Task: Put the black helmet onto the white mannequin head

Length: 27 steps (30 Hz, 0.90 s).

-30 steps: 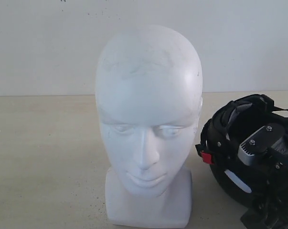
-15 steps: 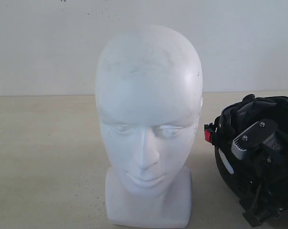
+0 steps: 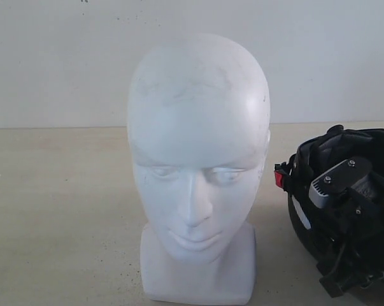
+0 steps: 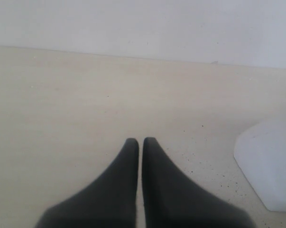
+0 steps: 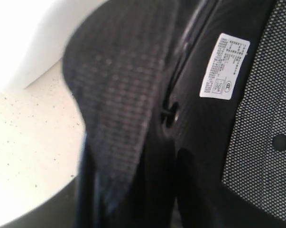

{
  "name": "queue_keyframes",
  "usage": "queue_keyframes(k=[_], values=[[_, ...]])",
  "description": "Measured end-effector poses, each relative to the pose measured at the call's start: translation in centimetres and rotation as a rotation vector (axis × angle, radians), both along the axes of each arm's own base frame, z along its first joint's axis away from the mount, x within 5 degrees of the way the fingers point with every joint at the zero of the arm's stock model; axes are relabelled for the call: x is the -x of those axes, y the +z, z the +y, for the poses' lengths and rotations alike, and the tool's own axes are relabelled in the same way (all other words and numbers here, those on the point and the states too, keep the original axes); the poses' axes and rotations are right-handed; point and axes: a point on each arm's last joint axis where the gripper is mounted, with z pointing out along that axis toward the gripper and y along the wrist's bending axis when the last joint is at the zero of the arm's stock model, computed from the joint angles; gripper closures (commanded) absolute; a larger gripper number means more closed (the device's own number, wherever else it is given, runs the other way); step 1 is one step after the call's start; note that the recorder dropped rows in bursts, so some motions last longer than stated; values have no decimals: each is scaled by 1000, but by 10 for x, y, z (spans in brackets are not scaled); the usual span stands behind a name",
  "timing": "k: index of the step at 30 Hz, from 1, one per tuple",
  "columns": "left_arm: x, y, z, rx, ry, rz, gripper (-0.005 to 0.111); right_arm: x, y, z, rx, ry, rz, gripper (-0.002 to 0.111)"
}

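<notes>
The white mannequin head (image 3: 198, 159) stands upright in the middle of the exterior view, facing the camera. To its right is the black helmet (image 3: 304, 226), tilted with its padded lining and a red strap buckle (image 3: 279, 179) showing; no visor is visible. My right gripper (image 3: 348, 204) reaches into the helmet, and in the right wrist view its dark fingers (image 5: 171, 161) are clamped on the helmet's padded rim (image 5: 119, 85). My left gripper (image 4: 141, 141) is shut on nothing, low over the table, with the head's neck base (image 4: 271, 166) off to one side. It is out of the exterior view.
A pale beige table (image 3: 58, 210) runs back to a plain white wall (image 3: 51, 57). A white label (image 5: 225, 66) sits on the helmet's inner lining beside mesh padding. The mannequin's base (image 5: 33, 33) lies close to the helmet.
The right gripper has carried the helmet a little to the right and turned it, away from the head. In the last half second it barely shifted. The mannequin head stayed put.
</notes>
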Motion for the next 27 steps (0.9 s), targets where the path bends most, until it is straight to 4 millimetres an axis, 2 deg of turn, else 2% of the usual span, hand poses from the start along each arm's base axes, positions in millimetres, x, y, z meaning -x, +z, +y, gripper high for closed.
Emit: queue_keyframes(k=[2, 4, 7, 19, 27], values=[[0, 0, 0, 0, 0, 0, 102, -1, 0, 0, -9, -13, -4, 96], [0, 0, 0, 0, 0, 0, 102, -1, 0, 1, -19, -26, -5, 77], [0, 0, 0, 0, 0, 0, 102, -2, 1, 1, -28, -37, -6, 57], [0, 0, 0, 0, 0, 0, 102, 1, -3, 3, -49, -48, 45, 55], [0, 0, 0, 0, 0, 0, 102, -3, 2, 6, -88, -59, 36, 55]])
